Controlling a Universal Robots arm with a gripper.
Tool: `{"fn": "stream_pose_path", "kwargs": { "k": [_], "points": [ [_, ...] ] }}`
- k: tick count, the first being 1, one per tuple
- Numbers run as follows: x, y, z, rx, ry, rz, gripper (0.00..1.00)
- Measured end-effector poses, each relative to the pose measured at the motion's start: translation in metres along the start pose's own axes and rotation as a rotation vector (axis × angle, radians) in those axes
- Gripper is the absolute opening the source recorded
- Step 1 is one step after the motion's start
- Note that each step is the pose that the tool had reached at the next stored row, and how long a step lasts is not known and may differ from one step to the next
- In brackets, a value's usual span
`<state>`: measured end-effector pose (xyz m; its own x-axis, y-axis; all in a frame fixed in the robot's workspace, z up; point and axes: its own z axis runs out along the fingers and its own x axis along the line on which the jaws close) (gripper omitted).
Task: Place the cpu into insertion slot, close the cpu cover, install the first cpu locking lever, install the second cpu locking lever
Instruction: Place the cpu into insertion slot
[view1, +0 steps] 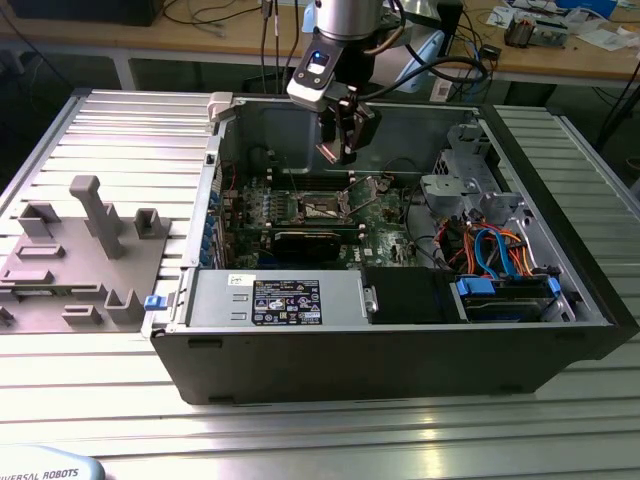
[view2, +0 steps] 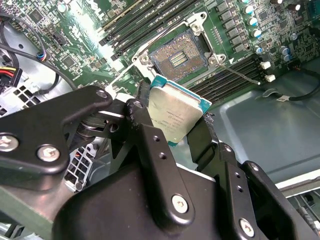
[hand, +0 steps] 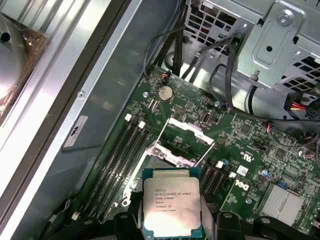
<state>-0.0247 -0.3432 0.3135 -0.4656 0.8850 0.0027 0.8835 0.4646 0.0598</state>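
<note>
Hovering above the bare insertion slot (view2: 179, 56), tool (view2: 172, 120) grips the cpu (hand: 171, 205) by two edges; cpu cover (hand: 188, 125) is flipped open.

Bright, even, from overhead. Streaky glare along ribbed table (view1: 400, 440) in exterior view. Lightly shaded inside computer case (view1: 400, 365). Soft sheen across cpu (hand: 171, 205) top in first wrist view.

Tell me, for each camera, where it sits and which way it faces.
Exterior view: off the arm, looking down into the open computer case; the wrist and end effector show.
Second wrist view: on the wrist, looking past the black fingers at the insertion slot.
First wrist view: on the wrist, looking down on the motherboard; the fingers show.
Both wrist views share the held cpu.
</note>
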Motion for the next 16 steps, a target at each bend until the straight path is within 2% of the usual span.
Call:
{"fn": "stream_pose_path", "kwargs": {
  "k": [16],
  "points": [
    [0.0000, -0.0001, 0.0015, 0.0000, -0.0015, 0.026, 0.54]
  ]
}}
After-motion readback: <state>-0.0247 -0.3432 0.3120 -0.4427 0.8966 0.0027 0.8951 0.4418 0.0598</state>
